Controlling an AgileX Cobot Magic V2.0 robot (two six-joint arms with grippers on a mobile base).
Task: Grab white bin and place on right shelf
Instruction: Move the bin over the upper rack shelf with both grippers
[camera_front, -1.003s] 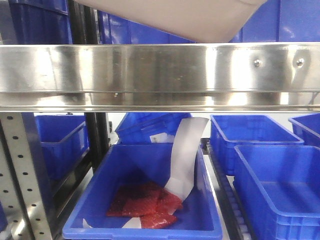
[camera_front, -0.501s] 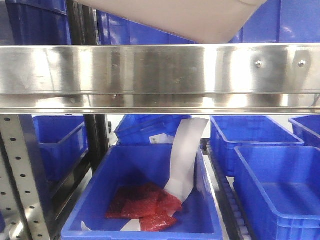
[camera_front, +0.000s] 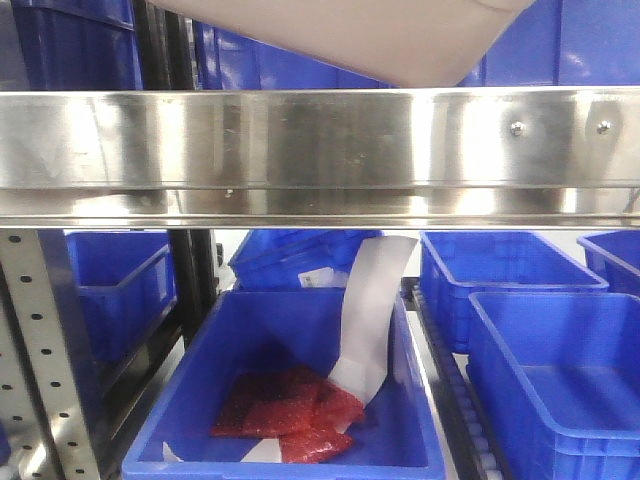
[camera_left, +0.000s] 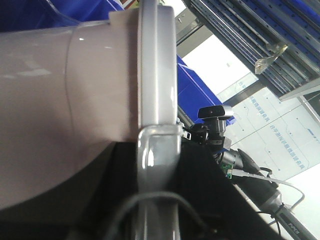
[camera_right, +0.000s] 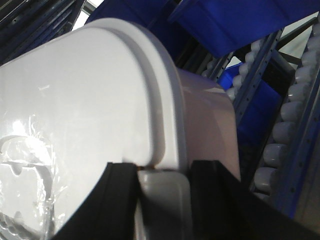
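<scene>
White bin (camera_front: 400, 40) tilted above right shelf (camera_front: 300, 140) rail; left pincer (camera_left: 157, 190) and right pincer (camera_right: 162, 182) apparently clamp its opposite ends.

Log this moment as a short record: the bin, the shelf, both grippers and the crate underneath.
white bin: lid on, tilted, above the shelf's front rail
right shelf: steel; bin's lowest corner is at the rail's top edge, contact unclear
left gripper: shut on white bin, dark fingers either side of the rim latch
right gripper: shut on white bin, fingers flank the lid latch
blue crate: below the shelf, holds red packets and a white paper strip
</scene>
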